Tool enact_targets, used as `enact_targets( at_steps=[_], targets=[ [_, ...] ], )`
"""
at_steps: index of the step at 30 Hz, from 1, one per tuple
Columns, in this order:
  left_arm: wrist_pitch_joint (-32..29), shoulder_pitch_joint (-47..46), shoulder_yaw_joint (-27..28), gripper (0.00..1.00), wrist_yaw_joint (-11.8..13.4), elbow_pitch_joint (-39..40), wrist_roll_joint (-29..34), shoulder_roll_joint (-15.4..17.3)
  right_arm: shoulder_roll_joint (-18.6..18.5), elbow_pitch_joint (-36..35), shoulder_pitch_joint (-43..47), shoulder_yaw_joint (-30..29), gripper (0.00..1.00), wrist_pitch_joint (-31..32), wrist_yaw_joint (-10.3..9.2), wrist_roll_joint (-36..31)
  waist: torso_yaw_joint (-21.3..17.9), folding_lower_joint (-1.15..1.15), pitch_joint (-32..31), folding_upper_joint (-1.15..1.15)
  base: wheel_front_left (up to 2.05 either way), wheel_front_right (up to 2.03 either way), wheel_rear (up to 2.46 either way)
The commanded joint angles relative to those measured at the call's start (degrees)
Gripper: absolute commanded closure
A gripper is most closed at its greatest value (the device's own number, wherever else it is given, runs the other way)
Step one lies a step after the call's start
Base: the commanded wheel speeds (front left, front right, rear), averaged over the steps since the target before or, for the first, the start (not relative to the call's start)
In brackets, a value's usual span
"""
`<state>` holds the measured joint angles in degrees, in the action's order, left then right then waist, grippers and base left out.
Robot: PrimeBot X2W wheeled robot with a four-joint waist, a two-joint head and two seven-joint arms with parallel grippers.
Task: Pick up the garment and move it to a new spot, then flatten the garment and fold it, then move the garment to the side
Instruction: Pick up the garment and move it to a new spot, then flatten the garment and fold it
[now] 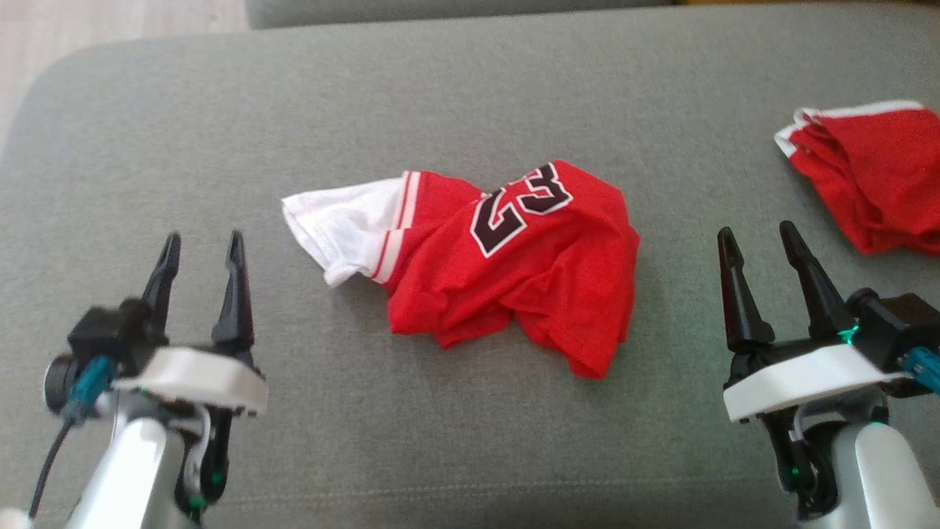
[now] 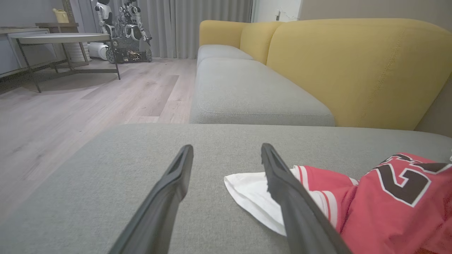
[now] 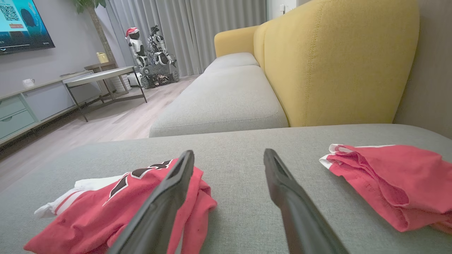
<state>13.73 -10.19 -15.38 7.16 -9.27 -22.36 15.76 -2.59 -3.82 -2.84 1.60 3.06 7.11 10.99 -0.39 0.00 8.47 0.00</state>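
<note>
Trouble, seen from the head camera, is most likely to come from the heap itself. One jersey (image 1: 514,272) lies crumpled at the middle of the grey cushion (image 1: 220,110), with its white part toward the cushion's left edge. A pinch into that bunch could catch several layers at once, so the cloth would lift as a lump and not spread flat. The count here is two claws, two red garments and one cushion. The left claw (image 1: 204,239) is near the front left corner and the right claw (image 1: 756,229) is near the front right. Both are spread wide and hold nothing. The second garment (image 1: 874,176) lies at the right edge, close to the right claw, so a reach that strays that way could take the wrong piece.

From the left wrist, one claw (image 2: 226,148) gapes empty just beside the jersey's (image 2: 388,204) white part. A low approach here might nip the cushion fabric along with the cloth.

From the right wrist, one open, empty claw (image 3: 229,153) points between the two garments. The jersey (image 3: 116,208) is on one side and the other garment (image 3: 388,183) on the other, well apart. A sideways drag could push either toward the cushion's edge.
</note>
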Motion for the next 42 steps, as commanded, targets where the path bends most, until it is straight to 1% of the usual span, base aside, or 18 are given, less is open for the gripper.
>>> enact_targets(
  at_steps=[1, 12, 22, 42],
  targets=[
    [0.5, -0.8, 2.5, 0.0, 0.2, 2.5, -0.5, 1.8, -0.3, -2.2, -0.7, 1.2, 0.0, 0.2, 0.37, -0.3, 1.0, 0.0, -1.2, 0.0, 0.0, 0.0, 0.0],
    [-1.0, 4.6, 0.8, 0.0, 0.0, 5.3, -0.5, 3.0, -0.3, -2.5, 2.6, 1.0, 0.0, 1.4, 0.37, -0.6, 1.1, 0.0, -4.7, 0.0, 0.0, 0.0, 0.0],
    [-2.7, 9.7, -0.7, 0.0, 1.3, 8.0, -0.1, 3.8, -0.3, -3.3, 6.5, 1.1, 0.0, 2.7, 0.37, -0.4, 1.0, 0.0, -8.4, 0.0, 0.0, 0.0, 0.0],
    [-3.0, 10.4, -1.4, 0.0, 2.1, 9.2, -0.4, 4.2, -0.3, -4.3, 7.2, 1.3, 0.0, 3.6, 0.37, -0.4, 0.9, 0.0, -8.6, 0.0, 0.0, 0.0, 0.0]
  ],
)
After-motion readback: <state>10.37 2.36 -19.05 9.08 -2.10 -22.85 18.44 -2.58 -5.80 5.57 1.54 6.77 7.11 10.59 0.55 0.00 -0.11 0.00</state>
